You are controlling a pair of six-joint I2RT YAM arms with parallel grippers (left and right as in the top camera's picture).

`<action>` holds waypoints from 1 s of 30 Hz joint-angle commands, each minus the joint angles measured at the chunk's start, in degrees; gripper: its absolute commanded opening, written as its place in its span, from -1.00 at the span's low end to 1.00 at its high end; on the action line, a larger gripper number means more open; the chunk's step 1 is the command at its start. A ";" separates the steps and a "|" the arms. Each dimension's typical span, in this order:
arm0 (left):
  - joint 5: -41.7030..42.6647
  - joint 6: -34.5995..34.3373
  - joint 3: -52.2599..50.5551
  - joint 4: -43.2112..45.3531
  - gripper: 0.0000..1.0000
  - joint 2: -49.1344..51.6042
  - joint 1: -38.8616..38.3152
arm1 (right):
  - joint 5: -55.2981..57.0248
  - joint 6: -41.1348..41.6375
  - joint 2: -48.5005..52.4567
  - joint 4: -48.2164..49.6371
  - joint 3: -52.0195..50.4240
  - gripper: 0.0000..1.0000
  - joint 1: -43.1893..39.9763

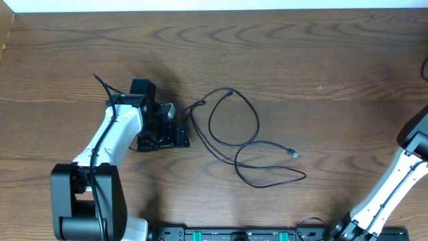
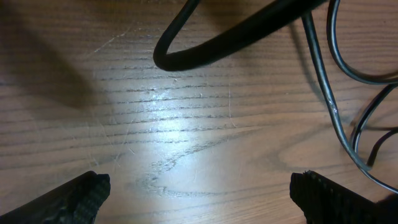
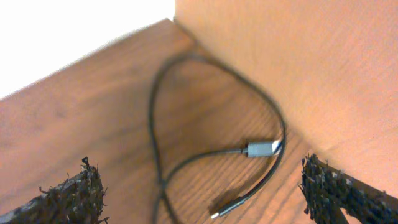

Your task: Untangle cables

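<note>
A thin black cable (image 1: 234, 137) lies in loose overlapping loops at the table's middle, with a small connector (image 1: 293, 154) at its right end. My left gripper (image 1: 175, 126) is low over the table just left of those loops. In the left wrist view the gripper (image 2: 199, 186) is open and empty, with thin black cable strands (image 2: 329, 99) to its right. My right gripper (image 3: 202, 186) is open and empty above a second black cable (image 3: 155, 118) with a grey connector (image 3: 261, 149) and a small plug (image 3: 231, 208). No white cable is in view.
A thick black cord (image 2: 217, 43) from the arm crosses the top of the left wrist view. The right arm (image 1: 408, 161) leaves the overhead view at the right edge. A wall or board (image 3: 298, 56) rises beside the second cable, near the table's corner.
</note>
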 commanded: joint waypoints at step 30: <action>-2.21 0.44 -0.13 1.44 1.00 -0.31 0.13 | -43.06 3.61 -53.33 -52.57 3.06 0.98 20.85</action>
